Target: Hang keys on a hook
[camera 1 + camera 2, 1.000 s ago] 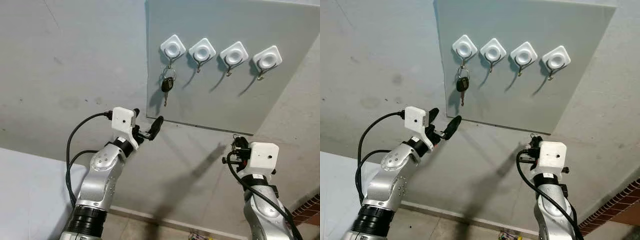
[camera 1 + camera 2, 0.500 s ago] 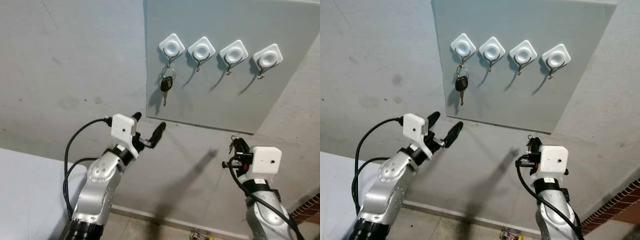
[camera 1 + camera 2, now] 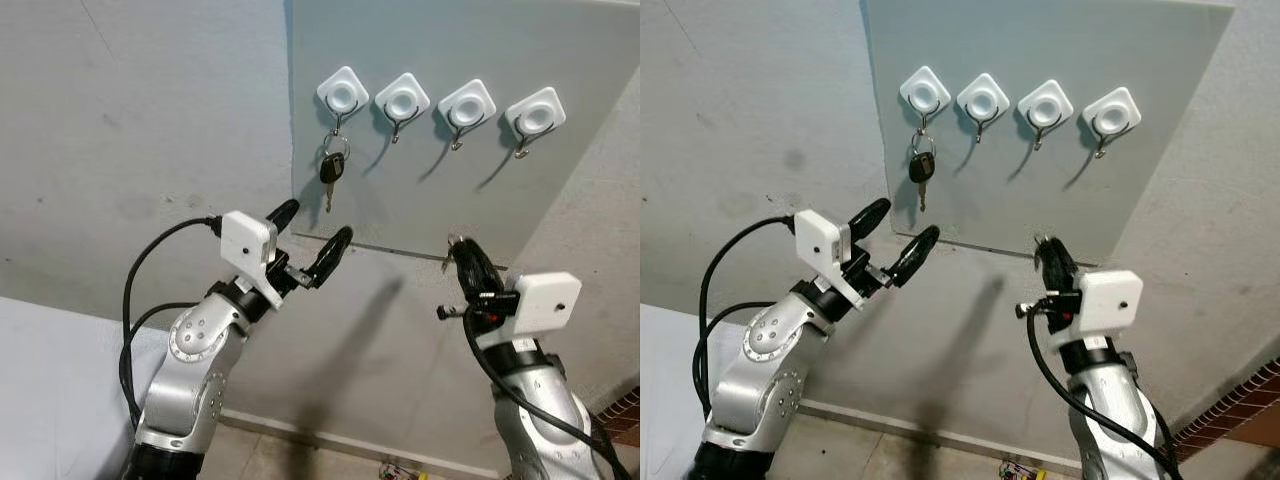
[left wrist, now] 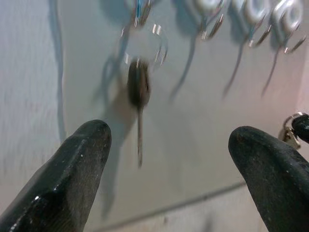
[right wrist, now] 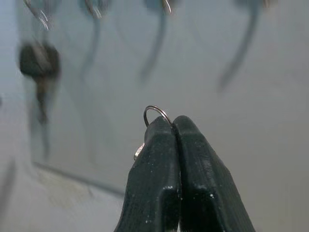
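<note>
Four white hooks are fixed in a row on a grey board (image 3: 420, 190). The leftmost hook (image 3: 342, 95) carries a black-headed key (image 3: 332, 168) on a ring. The other hooks (image 3: 467, 104) are bare. My right gripper (image 3: 462, 247) points up at the board's lower edge, below the third hook, shut on a small key ring (image 5: 157, 112) that pokes out above its fingertips. A bit of key metal (image 5: 139, 151) shows beside the fingers. My left gripper (image 3: 313, 225) is open, just below the hanging key (image 4: 138, 87), holding nothing.
The board hangs on a plain grey wall (image 3: 150, 130). A white surface (image 3: 50, 390) lies at the lower left. A strip of floor (image 3: 300, 455) runs along the wall's base, and brick (image 3: 1240, 415) shows at the lower right.
My right gripper has risen and tilted up toward the board, still shut on the key ring. My left gripper has shifted a little right and up, staying open.
</note>
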Available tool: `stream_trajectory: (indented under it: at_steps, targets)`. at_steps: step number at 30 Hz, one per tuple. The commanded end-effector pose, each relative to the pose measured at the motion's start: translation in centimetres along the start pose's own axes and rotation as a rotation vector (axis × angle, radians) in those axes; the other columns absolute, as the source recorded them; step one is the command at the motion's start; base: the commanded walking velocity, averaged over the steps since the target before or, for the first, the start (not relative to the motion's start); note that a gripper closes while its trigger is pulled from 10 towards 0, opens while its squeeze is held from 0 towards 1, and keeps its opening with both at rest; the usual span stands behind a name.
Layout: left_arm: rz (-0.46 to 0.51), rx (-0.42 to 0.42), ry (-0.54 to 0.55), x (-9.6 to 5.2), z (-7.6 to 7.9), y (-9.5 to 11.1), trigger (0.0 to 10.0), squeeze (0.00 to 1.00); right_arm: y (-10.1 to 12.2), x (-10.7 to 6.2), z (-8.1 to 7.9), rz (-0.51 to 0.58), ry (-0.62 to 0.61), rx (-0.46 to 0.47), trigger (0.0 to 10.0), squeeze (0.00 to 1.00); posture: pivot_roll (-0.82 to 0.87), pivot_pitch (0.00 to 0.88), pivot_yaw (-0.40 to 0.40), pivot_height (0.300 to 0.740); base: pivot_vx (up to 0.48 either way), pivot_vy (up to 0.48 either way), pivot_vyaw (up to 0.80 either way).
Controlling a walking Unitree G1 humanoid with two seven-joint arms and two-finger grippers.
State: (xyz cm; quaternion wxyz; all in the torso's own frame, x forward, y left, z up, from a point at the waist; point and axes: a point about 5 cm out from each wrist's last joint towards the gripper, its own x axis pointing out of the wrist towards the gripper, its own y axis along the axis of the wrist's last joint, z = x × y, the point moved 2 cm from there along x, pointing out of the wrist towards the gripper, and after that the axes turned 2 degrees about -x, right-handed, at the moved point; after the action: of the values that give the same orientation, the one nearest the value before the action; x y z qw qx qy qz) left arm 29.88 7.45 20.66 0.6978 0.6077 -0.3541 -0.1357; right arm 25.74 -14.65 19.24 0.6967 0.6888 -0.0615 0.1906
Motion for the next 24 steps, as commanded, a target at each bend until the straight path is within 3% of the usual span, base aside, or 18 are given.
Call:
stream_trajectory:
  at_steps: [1, 14, 24]
  targets:
    - [0.029, 0.012, -0.029, 0.5, 0.4, 1.2, 10.0, 0.00, 0.7, 0.3, 0.0, 0.024, -0.004, 0.004, 10.0, 0.00, -0.03, 0.000, -0.006, 0.740, 0.000, 0.000, 0.00]
    - [0.046, 0.010, -0.059, 0.9, 1.0, 2.1, 10.0, 0.00, 2.4, 1.5, -0.2, 0.091, -0.001, 0.022, 10.0, 0.00, -0.03, 0.000, -0.009, 0.740, 0.000, 0.000, 0.00]
    - [0.033, 0.026, -0.049, 0.5, 0.3, 2.1, 10.0, 0.00, 3.0, 1.9, -0.8, 0.106, 0.032, 0.038, 10.0, 0.00, -0.02, 0.000, -0.016, 0.740, 0.000, 0.000, 0.00]
